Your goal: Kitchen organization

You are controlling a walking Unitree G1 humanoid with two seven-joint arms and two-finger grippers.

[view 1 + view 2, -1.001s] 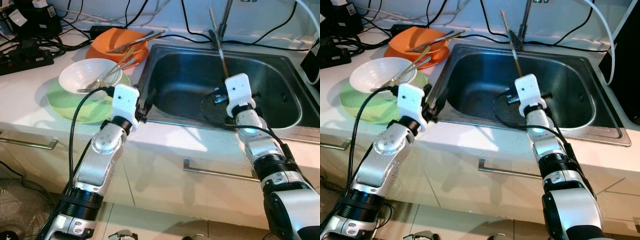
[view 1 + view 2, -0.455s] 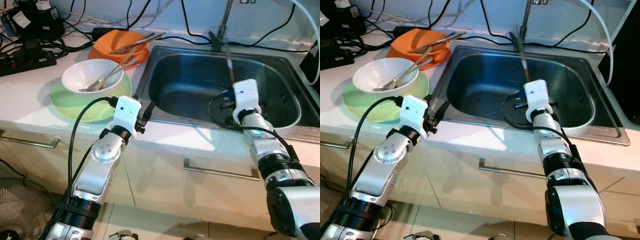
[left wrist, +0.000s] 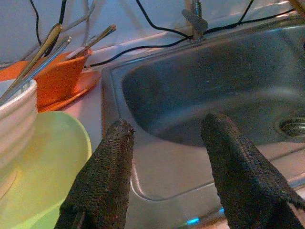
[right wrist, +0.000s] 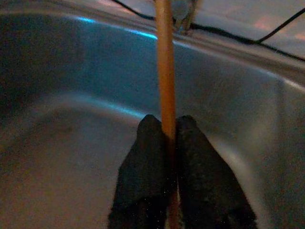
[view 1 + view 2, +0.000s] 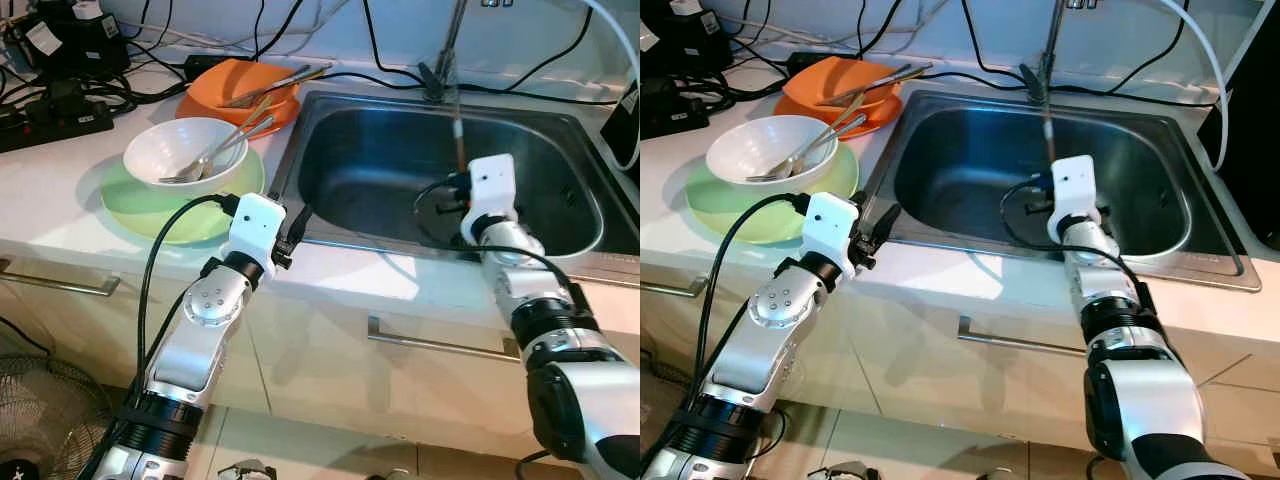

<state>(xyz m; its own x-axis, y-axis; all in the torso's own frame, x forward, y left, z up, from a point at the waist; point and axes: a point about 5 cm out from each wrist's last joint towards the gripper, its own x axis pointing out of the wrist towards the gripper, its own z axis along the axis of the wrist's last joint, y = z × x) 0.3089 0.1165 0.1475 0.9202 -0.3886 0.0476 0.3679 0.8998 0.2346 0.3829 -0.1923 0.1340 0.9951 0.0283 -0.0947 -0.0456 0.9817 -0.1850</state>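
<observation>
At a kitchen counter, the robot's right gripper (image 4: 164, 138) reaches into the steel sink (image 5: 380, 170), its 2 black fingers pressed together on 1 slim wooden chopstick (image 4: 165, 57) that rises from them toward the faucet (image 5: 447, 50) at the back rim. The left gripper (image 3: 167, 143) hovers at the sink's front left corner, beside the dishes, its 2 fingers (image 3: 105, 176) spread apart and holding nothing. On the white counter (image 5: 60, 200) left of the sink stand 2 stacks: 1 white bowl (image 5: 185, 150) on 1 green plate (image 5: 150, 210), and behind it 1 orange bowl (image 5: 240, 85) on an orange plate. Metal cutlery (image 5: 225, 145) leans in both bowls; the number of pieces cannot be told. Black cables (image 5: 70, 90) trail along the back wall.
</observation>
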